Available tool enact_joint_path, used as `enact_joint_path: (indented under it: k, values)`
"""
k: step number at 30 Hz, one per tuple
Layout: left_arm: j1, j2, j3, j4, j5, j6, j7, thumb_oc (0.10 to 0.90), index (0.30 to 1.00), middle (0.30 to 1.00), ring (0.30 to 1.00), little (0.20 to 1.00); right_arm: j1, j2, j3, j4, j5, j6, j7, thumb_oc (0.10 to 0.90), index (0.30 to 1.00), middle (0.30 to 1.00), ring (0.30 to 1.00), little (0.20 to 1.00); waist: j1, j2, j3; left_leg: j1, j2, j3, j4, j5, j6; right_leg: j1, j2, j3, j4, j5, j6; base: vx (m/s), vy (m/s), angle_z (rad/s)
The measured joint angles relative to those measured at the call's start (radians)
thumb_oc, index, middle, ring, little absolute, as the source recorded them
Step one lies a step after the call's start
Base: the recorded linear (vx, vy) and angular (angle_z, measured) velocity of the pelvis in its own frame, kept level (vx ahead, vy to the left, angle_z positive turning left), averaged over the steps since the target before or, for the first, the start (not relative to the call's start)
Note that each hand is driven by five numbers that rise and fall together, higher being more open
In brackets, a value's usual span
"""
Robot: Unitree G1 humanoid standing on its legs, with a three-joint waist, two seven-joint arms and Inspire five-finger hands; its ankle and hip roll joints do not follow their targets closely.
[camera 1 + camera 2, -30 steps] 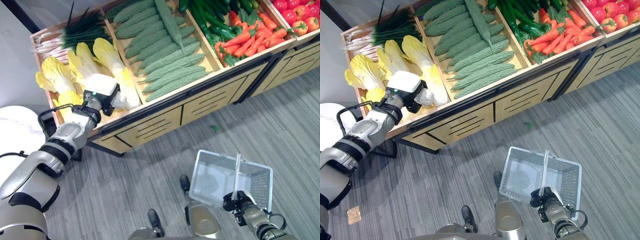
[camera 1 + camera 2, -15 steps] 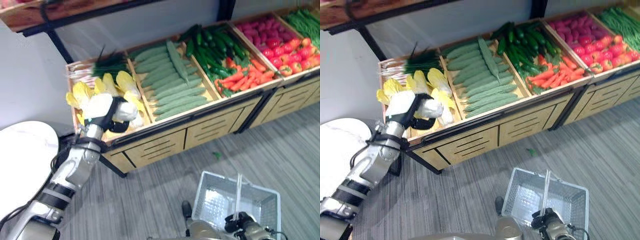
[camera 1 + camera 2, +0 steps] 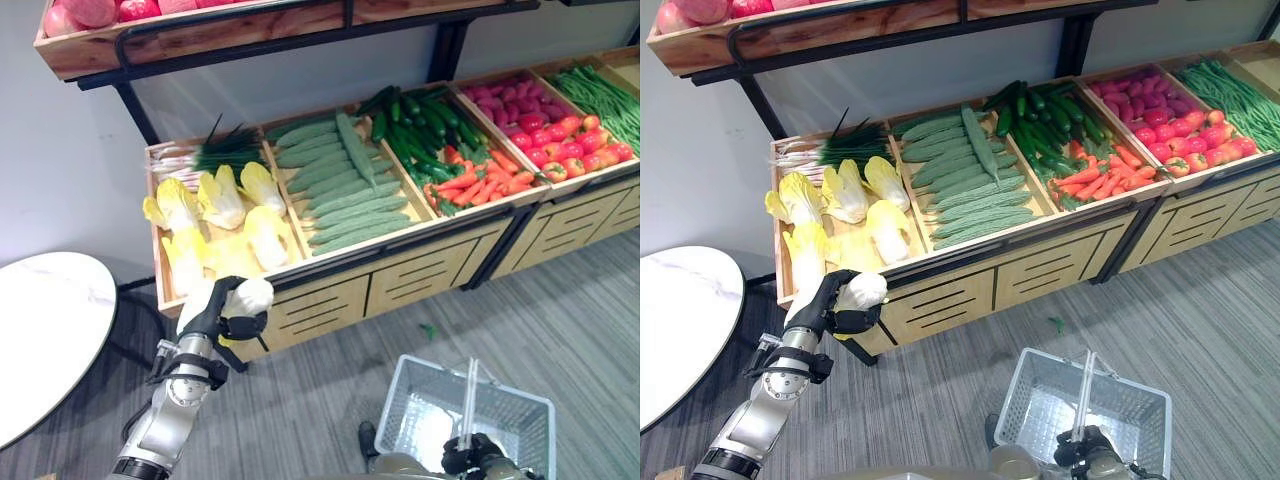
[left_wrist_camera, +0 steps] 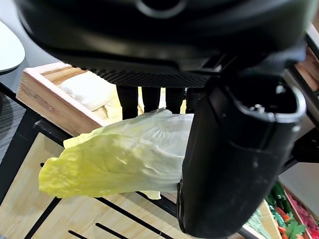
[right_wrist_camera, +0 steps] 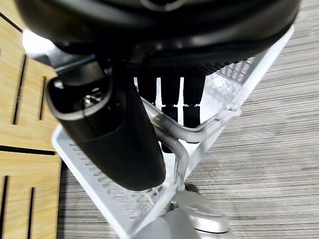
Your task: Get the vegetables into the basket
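While cabbage [image 4: 119, 159] sits pinched in left hand [image 3: 215, 312], near stand's front edge, left of basket [image 3: 425, 392]: carry rightward over basket, lower before letting go. Right hand [image 5: 149, 124] clamped round basket handle [image 5: 199, 130]; hold level.

Left robot hand [image 3: 222, 310] raised, fingers curled (gripping); right robot hand [image 3: 470, 455] low, clenched.

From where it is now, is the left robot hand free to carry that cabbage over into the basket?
Probably yes. The left robot hand grips the cabbage clear of the shelf, and open floor lies toward the basket, which the right robot hand holds by its handle.
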Motion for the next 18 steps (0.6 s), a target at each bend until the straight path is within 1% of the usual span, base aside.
enact_joint_path:
  k: [3, 4, 5, 8, 9, 10, 11, 12, 18]
  values:
    - [-0.001, 0.001, -0.003, 0.000, -0.001, 0.000, -0.002, 0.400, 0.300, 0.300, 0.300, 0.300, 0.007, -0.004, 0.003, -0.029, 0.001, 0.014, -0.003, 0.400, 0.300, 0.300, 0.300, 0.300, -0.001, 0.006, -0.004, 0.000, 0.000, 0.000, 0.000, 0.000, 0.000, 0.000, 0.000, 0.000, 0.000, 0.000, 0.000, 0.00, 0.000, 0.00]
    - [-0.001, 0.000, -0.010, 0.001, -0.001, 0.001, -0.011, 0.400, 0.300, 0.300, 0.300, 0.300, 0.015, -0.005, 0.005, -0.074, 0.001, 0.019, -0.003, 0.400, 0.300, 0.300, 0.300, 0.300, -0.003, 0.008, -0.005, 0.000, 0.000, 0.000, 0.000, 0.000, -0.001, 0.000, 0.001, 0.000, 0.000, 0.000, 0.000, 0.00, 0.000, 0.00]
    - [-0.004, 0.000, -0.024, 0.007, -0.001, 0.001, -0.018, 0.400, 0.300, 0.300, 0.300, 0.300, 0.016, -0.010, 0.021, -0.111, 0.000, 0.021, -0.003, 0.400, 0.300, 0.300, 0.300, 0.300, -0.008, 0.009, -0.005, 0.000, 0.000, 0.001, 0.000, 0.001, -0.001, 0.000, 0.001, 0.000, 0.000, 0.001, 0.000, 0.00, 0.000, 0.00]
    - [-0.023, -0.007, -0.068, 0.045, -0.001, 0.001, -0.023, 0.400, 0.300, 0.300, 0.300, 0.300, 0.027, -0.014, 0.023, -0.199, 0.000, 0.027, -0.004, 0.400, 0.300, 0.300, 0.300, 0.300, -0.014, 0.012, -0.006, 0.002, -0.001, 0.003, 0.001, 0.002, -0.002, 0.000, 0.000, 0.003, 0.000, 0.001, 0.001, 0.00, 0.005, -0.02]
    - [-0.040, -0.018, -0.095, 0.098, 0.007, 0.001, -0.023, 0.400, 0.300, 0.300, 0.300, 0.300, 0.027, -0.018, 0.028, -0.253, 0.000, 0.027, -0.011, 0.400, 0.300, 0.300, 0.300, 0.300, -0.020, 0.016, -0.008, 0.003, -0.002, 0.006, 0.001, 0.003, -0.004, 0.000, 0.001, 0.007, -0.002, 0.001, 0.002, 0.00, 0.014, -0.07]
    - [-0.055, -0.027, -0.110, 0.135, 0.016, 0.008, -0.024, 0.400, 0.300, 0.300, 0.300, 0.300, 0.025, -0.023, 0.037, -0.277, -0.001, 0.024, -0.017, 0.400, 0.300, 0.300, 0.300, 0.300, -0.020, 0.020, -0.011, 0.004, -0.002, 0.009, 0.001, 0.003, -0.004, -0.001, 0.001, 0.010, -0.003, 0.001, 0.001, 0.00, 0.007, -0.16]
    - [-0.074, -0.048, -0.137, 0.199, 0.053, 0.029, -0.024, 0.400, 0.300, 0.300, 0.300, 0.300, 0.021, -0.043, 0.064, -0.351, -0.007, 0.026, -0.030, 0.400, 0.300, 0.300, 0.300, 0.300, -0.026, 0.023, -0.013, 0.005, -0.003, 0.020, 0.001, 0.003, -0.004, -0.005, 0.003, 0.019, -0.003, 0.001, 0.001, 0.00, 0.007, -0.18]
    - [-0.081, -0.058, -0.149, 0.227, 0.063, 0.040, -0.024, 0.400, 0.300, 0.300, 0.300, 0.300, 0.019, -0.051, 0.070, -0.383, -0.015, 0.020, -0.031, 0.400, 0.300, 0.300, 0.300, 0.300, -0.028, 0.024, -0.013, 0.005, -0.003, 0.029, 0.002, 0.003, -0.004, -0.008, 0.005, 0.023, -0.003, 0.002, 0.001, 0.00, 0.009, -0.19]
    - [-0.084, -0.082, -0.174, 0.264, 0.133, 0.066, -0.024, 0.400, 0.300, 0.300, 0.300, 0.300, 0.015, -0.069, 0.071, -0.474, -0.053, 0.018, -0.048, 0.400, 0.300, 0.300, 0.300, 0.300, -0.036, 0.028, -0.011, 0.010, -0.002, 0.041, 0.005, 0.003, -0.005, -0.011, 0.012, 0.037, -0.003, 0.005, 0.002, 0.00, 0.008, -0.08]
